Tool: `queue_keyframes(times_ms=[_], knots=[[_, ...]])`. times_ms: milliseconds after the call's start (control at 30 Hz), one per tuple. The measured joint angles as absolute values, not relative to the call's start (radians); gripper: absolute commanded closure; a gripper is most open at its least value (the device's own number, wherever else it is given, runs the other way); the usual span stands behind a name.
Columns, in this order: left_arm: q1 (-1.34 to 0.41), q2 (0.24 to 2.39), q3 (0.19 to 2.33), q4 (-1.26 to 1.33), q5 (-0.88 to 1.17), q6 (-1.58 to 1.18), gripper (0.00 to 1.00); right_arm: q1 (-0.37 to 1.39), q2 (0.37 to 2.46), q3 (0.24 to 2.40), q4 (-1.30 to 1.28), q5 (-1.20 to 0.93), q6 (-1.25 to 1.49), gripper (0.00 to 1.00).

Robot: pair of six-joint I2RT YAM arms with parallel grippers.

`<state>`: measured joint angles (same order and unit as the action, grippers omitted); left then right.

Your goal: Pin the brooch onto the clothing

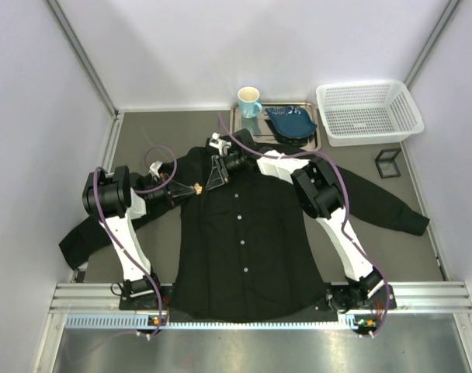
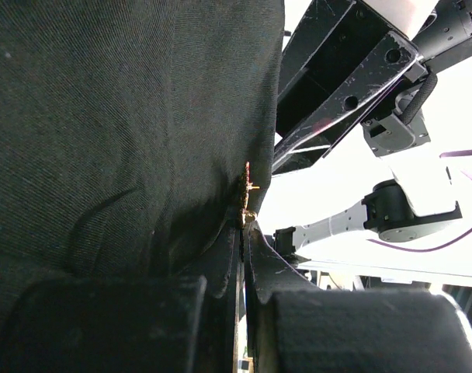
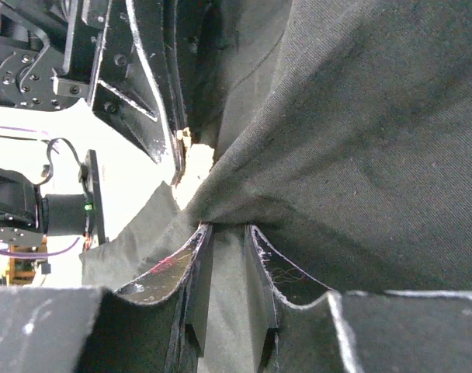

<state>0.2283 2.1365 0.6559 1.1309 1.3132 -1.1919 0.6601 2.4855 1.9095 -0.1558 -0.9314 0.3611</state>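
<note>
**rail_watcher:** Closest to the lens is the silver aluminium rail (image 1: 259, 299) along the near edge of the grey table (image 1: 143, 132), with both arm bases bolted on it. So where's the pin at?

**yam_fan:** The golden-yellow leaf-shaped brooch (image 1: 197, 189) is up on the chest of the black long-sleeved button-up shirt (image 1: 244, 256). It's left of the row of small white buttons (image 1: 241, 220) and just near of the collar. The shirt lies flat, front up, sleeves spread out left and right.

**rail_watcher:** And the grippers?

**yam_fan:** The left gripper (image 1: 191, 189) comes in from the left with its jaws pinched together on the brooch (image 2: 247, 194), which sits right at the fingertips against the cloth (image 2: 104, 116). The right gripper (image 1: 213, 180) reaches in from the far right and is slightly open at a fold of the shirt (image 3: 376, 116). In the right wrist view you can see a gap between the jaws, with the fabric not gripped. The two grippers are nearly touching.

**rail_watcher:** Anything else around?

**yam_fan:** At the far side there's a steel tray (image 1: 251, 138) holding a light-blue ceramic mug (image 1: 249, 101) and a dark-blue dish (image 1: 292, 122). Right of it is a white plastic mesh basket (image 1: 368, 113), and near that a little black wire frame (image 1: 388, 163).
</note>
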Motion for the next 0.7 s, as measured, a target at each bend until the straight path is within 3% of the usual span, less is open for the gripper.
queue_keyframes(times_ms=[700], knots=[[0.205, 2.137, 0.656, 1.13, 1.32, -1.178, 1.0, 0.668, 2.486, 1.853, 0.022, -1.019, 0.476, 0.73]])
